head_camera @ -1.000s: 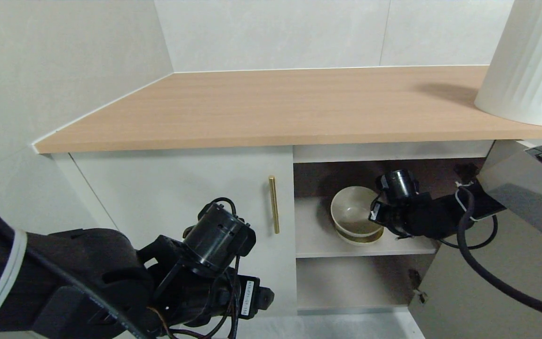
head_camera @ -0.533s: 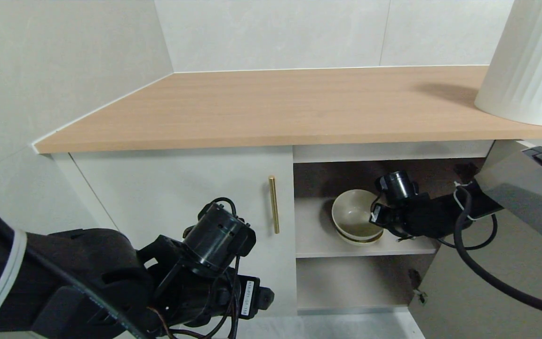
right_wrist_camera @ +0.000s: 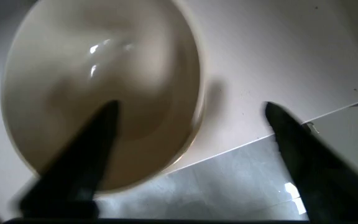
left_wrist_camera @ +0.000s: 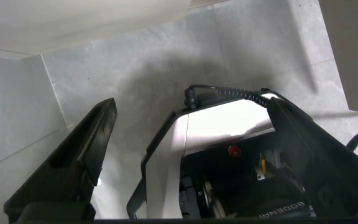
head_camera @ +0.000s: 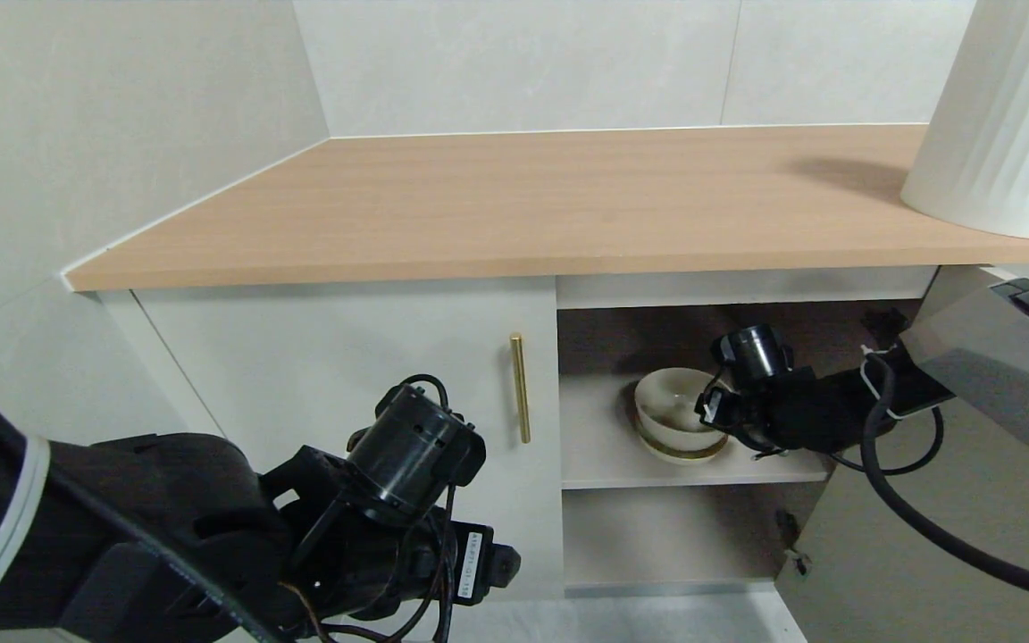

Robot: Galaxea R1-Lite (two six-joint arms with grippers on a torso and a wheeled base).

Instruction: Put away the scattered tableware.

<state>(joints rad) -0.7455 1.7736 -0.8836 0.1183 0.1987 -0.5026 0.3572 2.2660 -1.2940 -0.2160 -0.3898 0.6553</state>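
A cream bowl (head_camera: 668,409) sits level on top of another gold-rimmed dish (head_camera: 681,454) on the upper shelf (head_camera: 595,446) of the open cabinet. My right gripper (head_camera: 713,409) is inside the cabinet at the bowl's right side. In the right wrist view the right gripper (right_wrist_camera: 191,155) is open, one finger over the bowl (right_wrist_camera: 104,81) and the other over the bare shelf (right_wrist_camera: 272,74). My left gripper (left_wrist_camera: 191,162) is open with nothing in it and points down at the floor, low in front of the closed left door (head_camera: 345,357).
A tall white ribbed vase (head_camera: 1006,116) stands on the wooden countertop (head_camera: 523,205) at the right. The right cabinet door (head_camera: 925,536) hangs open beside my right arm. A gold handle (head_camera: 520,388) marks the closed door's edge. The lower shelf (head_camera: 666,536) holds nothing.
The bowl, tilted up a second ago, has come down and levelled onto the dish below. My right gripper dropped slightly with it. The left arm has not moved.
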